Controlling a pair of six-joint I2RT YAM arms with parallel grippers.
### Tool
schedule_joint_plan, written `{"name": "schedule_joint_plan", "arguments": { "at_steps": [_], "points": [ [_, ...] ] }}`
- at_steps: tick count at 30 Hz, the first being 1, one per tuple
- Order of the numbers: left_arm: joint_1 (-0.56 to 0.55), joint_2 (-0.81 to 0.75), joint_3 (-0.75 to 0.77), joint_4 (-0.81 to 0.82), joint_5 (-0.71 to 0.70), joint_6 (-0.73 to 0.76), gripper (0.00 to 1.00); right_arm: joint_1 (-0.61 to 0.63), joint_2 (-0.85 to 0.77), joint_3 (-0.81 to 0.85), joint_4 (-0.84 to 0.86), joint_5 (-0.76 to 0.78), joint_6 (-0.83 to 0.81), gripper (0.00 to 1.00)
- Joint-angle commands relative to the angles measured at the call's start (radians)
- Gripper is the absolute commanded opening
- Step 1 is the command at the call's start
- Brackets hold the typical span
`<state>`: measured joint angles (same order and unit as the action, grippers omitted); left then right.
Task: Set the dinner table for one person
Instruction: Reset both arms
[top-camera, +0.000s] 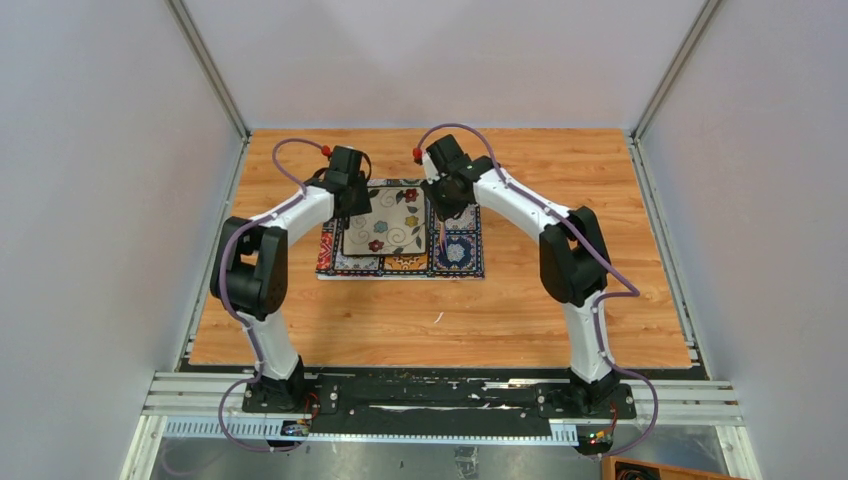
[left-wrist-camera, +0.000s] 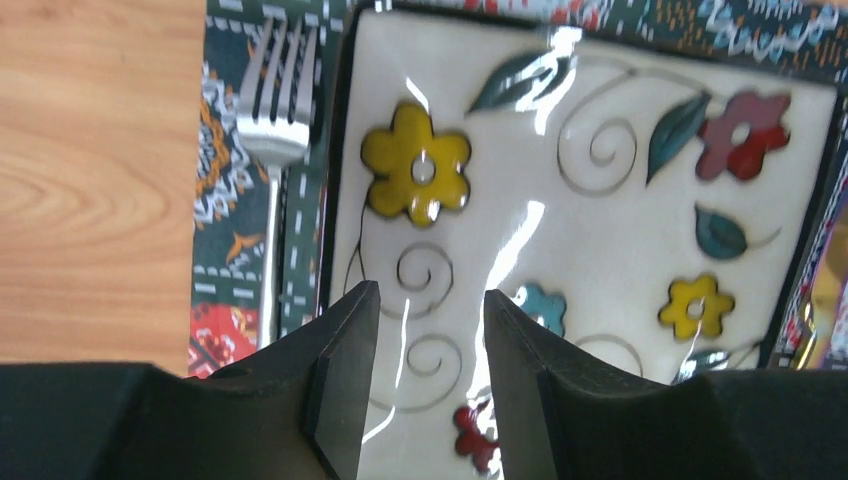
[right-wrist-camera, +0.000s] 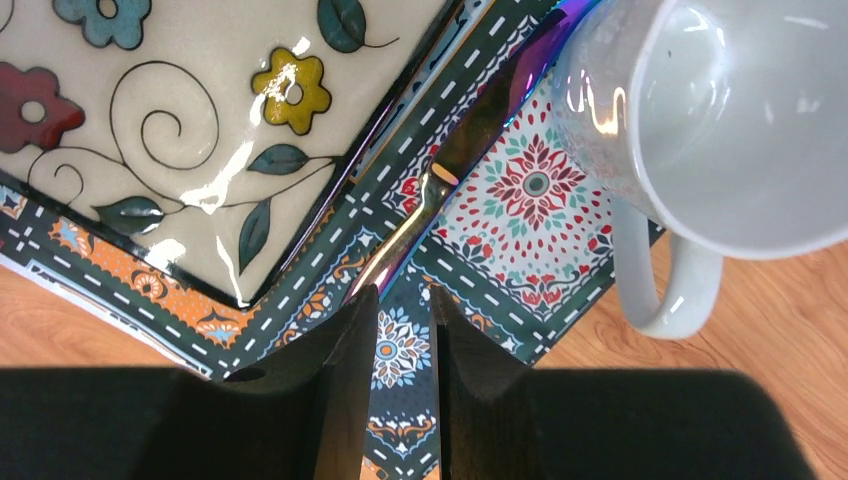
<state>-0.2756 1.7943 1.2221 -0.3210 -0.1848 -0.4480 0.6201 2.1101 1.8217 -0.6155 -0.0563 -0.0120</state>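
The tabletop (top-camera: 560, 300) is a big rectangle of light orange-brown wood-grain planks. Pale walls close it in on the left, right and far sides, and the arms' base rail runs along its near edge. A patterned mat (top-camera: 465, 265) lies left of middle, toward the far half. That leaves a broad bare strip of wood in front of it, plenty of room on the right and less on the left.

A square cream plate (top-camera: 395, 225) with painted flowers sits on the mat. A fork (left-wrist-camera: 275, 130) lies on the mat just beside the plate's left edge and parallel to it. On the other side, an iridescent knife (right-wrist-camera: 470, 150) lies on the mat between the plate and a white mug (right-wrist-camera: 740, 120). The mug stands at the mat's corner, its handle reaching out over the wood.

The left hand (left-wrist-camera: 430, 300) hangs over the plate's far left part, moderately open and empty. The right hand (right-wrist-camera: 402, 297) hangs over the mat by the knife's end, its fingers a narrow gap apart with nothing between them.
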Motion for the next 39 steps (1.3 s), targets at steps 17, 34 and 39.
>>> {"name": "schedule_joint_plan", "arguments": {
  "at_steps": [17, 34, 39],
  "points": [
    [0.093, 0.234, 0.296, -0.152, -0.080, 0.007, 0.48, -0.049, -0.104, -0.107, 0.014, -0.022, -0.030, 0.29],
    [0.108, 0.292, 0.306, -0.125, 0.135, 0.012, 0.46, -0.065, -0.102, -0.135, 0.032, -0.039, -0.016, 0.28],
    [0.108, 0.283, 0.277, -0.106, 0.163, 0.009, 0.46, -0.066, -0.105, -0.153, 0.041, -0.043, -0.009, 0.28]
  ]
}}
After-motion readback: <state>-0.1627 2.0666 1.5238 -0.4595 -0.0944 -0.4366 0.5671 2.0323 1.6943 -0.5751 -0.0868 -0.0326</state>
